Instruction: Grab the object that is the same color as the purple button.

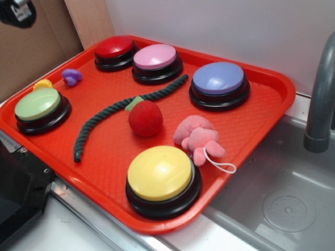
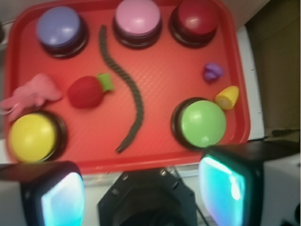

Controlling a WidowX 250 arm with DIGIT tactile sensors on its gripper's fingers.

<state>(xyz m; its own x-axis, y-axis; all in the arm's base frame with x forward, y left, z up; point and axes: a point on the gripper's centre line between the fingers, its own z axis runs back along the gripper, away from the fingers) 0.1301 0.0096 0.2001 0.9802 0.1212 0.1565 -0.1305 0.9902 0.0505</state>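
Gripper (image 2: 141, 193) at the bottom edge of the wrist view, jaws spread wide, nothing between them. Beyond, red tray (image 2: 155, 141); object (image 2: 213, 72) at right, just above yellow toy (image 2: 227, 97). Purple button (image 2: 59, 26) upper left.

White wall (image 1: 220, 26) behind; steel sink (image 1: 282, 198) and grey faucet (image 1: 319, 104) beside.

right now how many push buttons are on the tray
5: red button and pink button along the back edge, purple button at the back right corner, green button at left, yellow button at the front. None appear hidden.
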